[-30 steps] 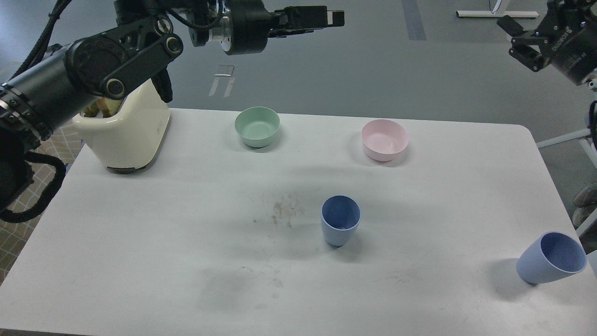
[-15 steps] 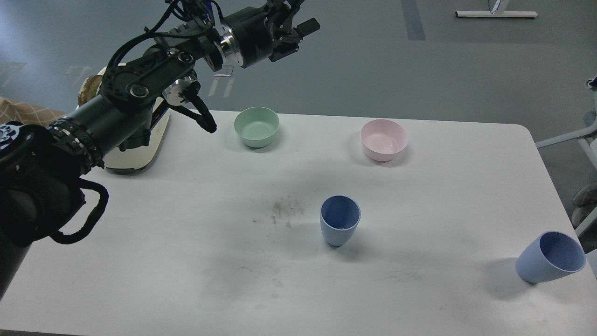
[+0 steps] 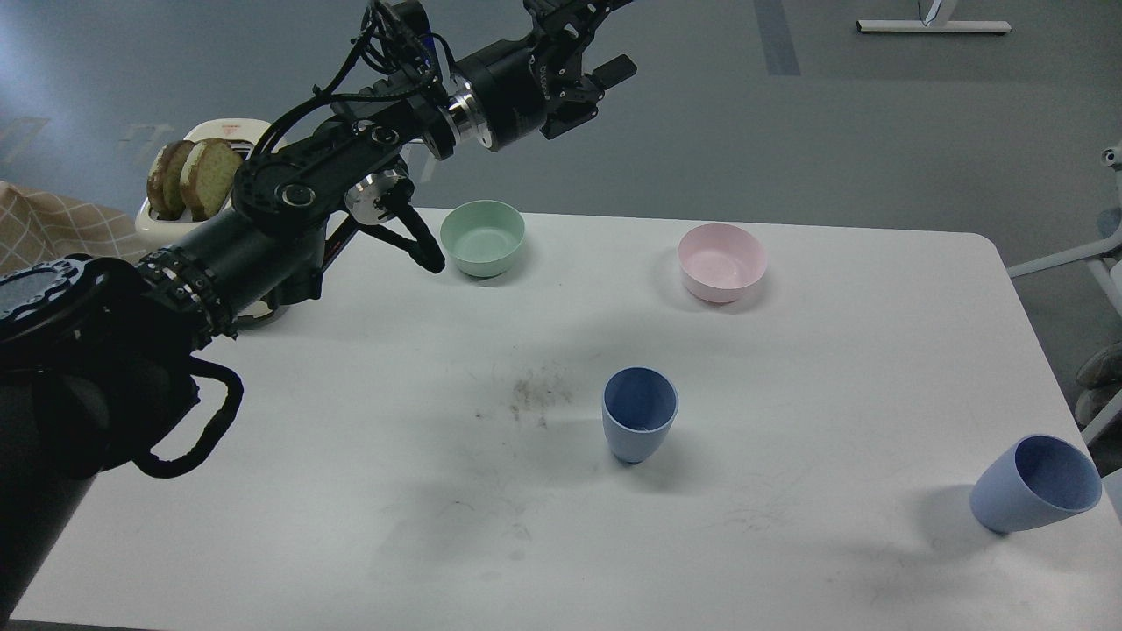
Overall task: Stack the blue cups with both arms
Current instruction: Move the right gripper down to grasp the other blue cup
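One blue cup (image 3: 640,414) stands upright near the middle of the white table (image 3: 351,491), mouth up. The second blue cup (image 3: 1034,486) sits at the front right corner, close to the table's right edge, and looks tilted to the right. My left arm reaches from the lower left up to the top centre. Its gripper (image 3: 614,37) hangs high beyond the table's far edge, far from both cups. Its fingers look spread and empty, the upper one cut off by the top of the view. My right arm and gripper are out of view.
A mint-green bowl (image 3: 482,237) and a pink bowl (image 3: 721,261) stand at the back of the table. A cream toaster with bread slices (image 3: 195,171) stands at the back left, partly behind my left arm. Dark smudges (image 3: 535,394) mark the table left of the middle cup.
My left arm has stretched out and swung right and forward, uncovering the toaster's bread. My right gripper, at the top right a second ago, has left the view. The cups have not moved.
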Robot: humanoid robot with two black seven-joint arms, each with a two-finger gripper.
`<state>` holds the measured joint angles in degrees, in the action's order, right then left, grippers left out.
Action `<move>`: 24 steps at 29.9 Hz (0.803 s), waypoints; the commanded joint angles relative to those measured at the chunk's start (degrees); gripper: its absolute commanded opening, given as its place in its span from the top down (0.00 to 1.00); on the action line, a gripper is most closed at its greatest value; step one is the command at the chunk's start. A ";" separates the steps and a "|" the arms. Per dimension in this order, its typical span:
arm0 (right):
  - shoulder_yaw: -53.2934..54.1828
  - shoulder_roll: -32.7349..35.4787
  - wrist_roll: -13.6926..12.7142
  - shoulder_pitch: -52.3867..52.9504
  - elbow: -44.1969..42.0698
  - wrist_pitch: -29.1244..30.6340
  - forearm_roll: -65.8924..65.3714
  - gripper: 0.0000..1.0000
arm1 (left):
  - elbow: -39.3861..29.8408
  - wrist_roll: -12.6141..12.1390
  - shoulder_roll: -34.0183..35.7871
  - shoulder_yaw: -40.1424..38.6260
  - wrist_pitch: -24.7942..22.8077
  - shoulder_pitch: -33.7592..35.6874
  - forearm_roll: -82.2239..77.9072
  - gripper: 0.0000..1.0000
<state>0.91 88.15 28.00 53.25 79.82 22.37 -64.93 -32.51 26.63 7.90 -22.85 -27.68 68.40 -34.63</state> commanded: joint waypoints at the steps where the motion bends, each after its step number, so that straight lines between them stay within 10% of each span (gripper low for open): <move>1: -3.80 0.18 0.00 0.01 0.07 -1.36 -2.74 0.02 | -0.01 0.00 -0.78 0.00 0.00 -0.02 0.00 0.06; 24: -9.00 -4.65 -1.29 -1.13 -0.80 -2.24 -6.27 0.21 | -0.18 0.00 -2.45 0.09 0.52 -1.43 -0.09 0.05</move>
<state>-8.05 84.90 26.86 52.70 79.17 20.32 -71.28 -32.64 26.64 5.81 -22.77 -27.25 66.97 -34.72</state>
